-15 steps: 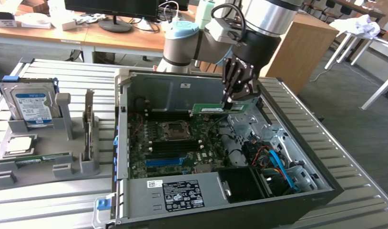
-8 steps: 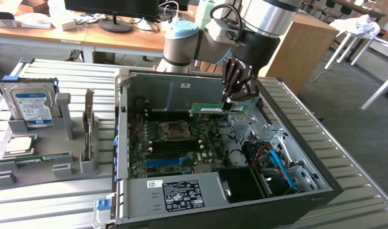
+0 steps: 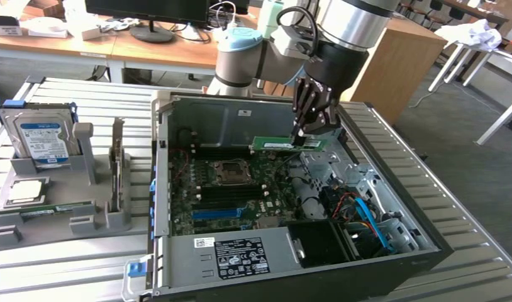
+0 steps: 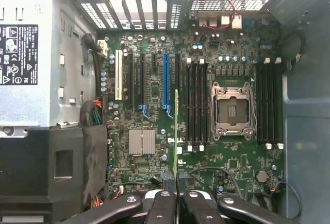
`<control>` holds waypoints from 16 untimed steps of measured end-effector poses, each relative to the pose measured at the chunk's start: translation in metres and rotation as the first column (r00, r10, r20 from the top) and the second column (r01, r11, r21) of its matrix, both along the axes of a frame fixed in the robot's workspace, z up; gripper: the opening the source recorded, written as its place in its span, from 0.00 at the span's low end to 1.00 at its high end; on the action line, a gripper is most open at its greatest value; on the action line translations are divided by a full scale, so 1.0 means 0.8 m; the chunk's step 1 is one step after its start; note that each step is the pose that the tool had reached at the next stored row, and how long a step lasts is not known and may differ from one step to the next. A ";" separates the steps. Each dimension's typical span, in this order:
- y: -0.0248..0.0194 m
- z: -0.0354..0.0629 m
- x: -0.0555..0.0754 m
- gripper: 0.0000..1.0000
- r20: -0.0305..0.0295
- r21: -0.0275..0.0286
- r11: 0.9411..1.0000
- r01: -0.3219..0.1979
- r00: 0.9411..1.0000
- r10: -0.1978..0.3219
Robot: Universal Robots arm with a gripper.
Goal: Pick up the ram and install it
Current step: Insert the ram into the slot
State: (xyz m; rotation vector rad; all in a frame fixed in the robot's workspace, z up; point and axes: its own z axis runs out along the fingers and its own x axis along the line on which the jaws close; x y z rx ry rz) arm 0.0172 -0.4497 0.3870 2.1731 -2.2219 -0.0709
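My gripper (image 3: 300,137) hangs inside the open computer case (image 3: 424,251), shut on the ram (image 3: 288,145), a narrow green stick with a pale label held level above the motherboard (image 3: 231,195). In the wrist view the ram (image 4: 176,131) is seen edge-on as a thin green line running out from between the black fingers (image 4: 166,201). It hovers over the board (image 4: 154,157) between the blue slot (image 4: 166,82) and the black memory slots (image 4: 197,105) beside the processor socket (image 4: 231,112).
To the exterior view's left a grey holder (image 3: 63,220) carries a silver hard drive (image 3: 44,139), a square processor chip (image 3: 25,192) and another green stick (image 3: 46,209). The power supply (image 3: 231,255) sits at the case's near side. Cables (image 3: 365,217) fill the case's right part.
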 end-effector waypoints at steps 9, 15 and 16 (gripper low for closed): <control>0.0000 -0.002 -0.005 0.13 0.000 0.000 1.000 0.000 1.000 0.000; 0.0000 -0.003 -0.006 0.13 0.000 0.000 1.000 0.000 1.000 0.000; 0.0000 -0.003 -0.006 0.13 0.000 0.000 1.000 0.000 1.000 0.000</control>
